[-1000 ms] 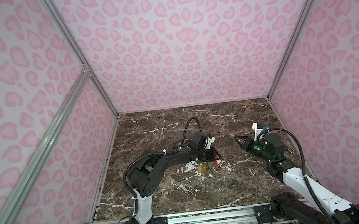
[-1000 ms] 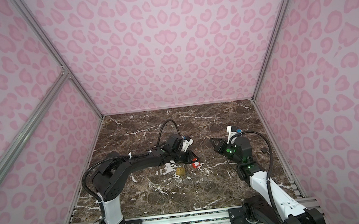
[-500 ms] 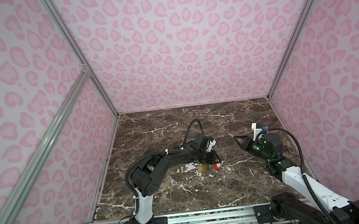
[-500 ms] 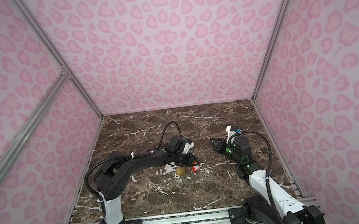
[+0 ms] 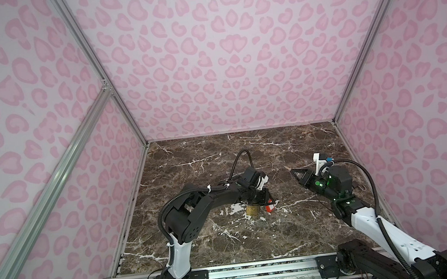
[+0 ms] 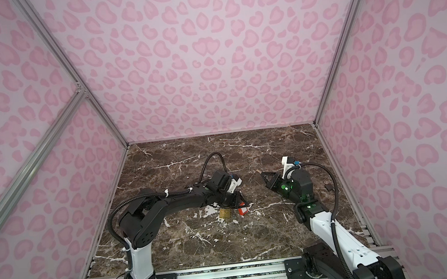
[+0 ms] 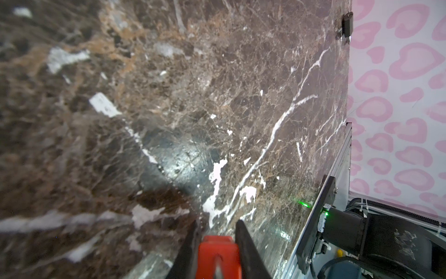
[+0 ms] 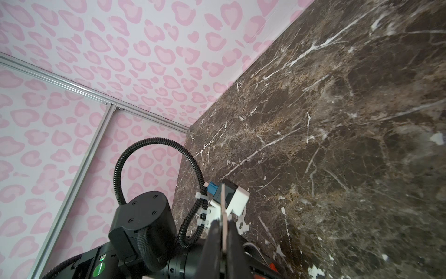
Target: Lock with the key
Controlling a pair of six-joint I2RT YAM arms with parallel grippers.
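Roughly mid-tabletop (image 5: 228,247), a brass padlock (image 5: 252,210) lies on the brown marble, and a red plastic piece (image 5: 271,207) sits just beside it on its right. The left claw (image 7: 217,228) is clamped on that red plastic piece, with a black finger (image 7: 248,246) on each side. A white patch shows on the red plastic piece in both top views, too small to read, as is the padlock's face. The right claw (image 5: 293,171) hangs above the tabletop, well apart from the padlock. It is pressed together on a thin pale strip (image 8: 223,205) seen edge-on; whether that is the key I cannot tell.
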